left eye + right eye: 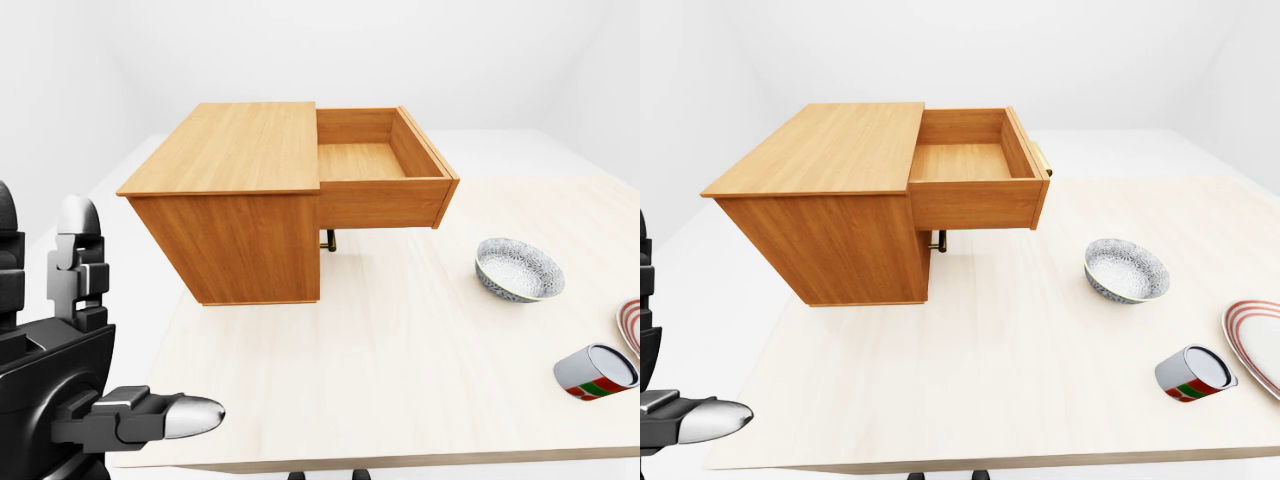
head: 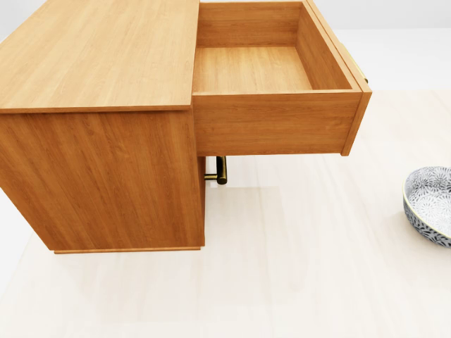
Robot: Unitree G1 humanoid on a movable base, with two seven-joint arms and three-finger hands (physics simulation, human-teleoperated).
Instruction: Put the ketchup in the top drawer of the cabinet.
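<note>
So, left-eye view: my left hand (image 1: 95, 400) sits bottom-left, off the table's left edge, fingers spread wide w/ nothing between them; 1 silver-tipped finger (image 1: 190, 416) points right over the table's lower-left corner, another stands upright above it. Cabinet (image 1: 235, 200) sits on the light wood table (image 1: 400, 350) upper-left of centre, top drawer (image 1: 385, 170) pulled out to the right, inside bare wood. Dark handle (image 1: 329, 240) of a lower drawer pokes out under it. Patterned bowl (image 1: 518, 268) sits right of the cabinet, well apart. Mug (image 1: 596, 373) w/ red-green band stands upright near the right edge, just beside a striped plate (image 1: 630, 325) cut by the frame. Ketchup not seen in any view. Right hand not in view.

Head view: closer look, cabinet fills the left, the open drawer top-centre, lower handle under it, bowl partly cut at the right edge. No hands here.

Right-eye view: same layout shifted left. Only 1 fingertip and part of the upright finger of my left hand show at bottom-left, beside the table's left edge. Plate shows more, red rings on the rim, mug just left of it, not clearly touching. Brass handle (image 1: 1042, 158) shows on the open drawer's far right face.
</note>
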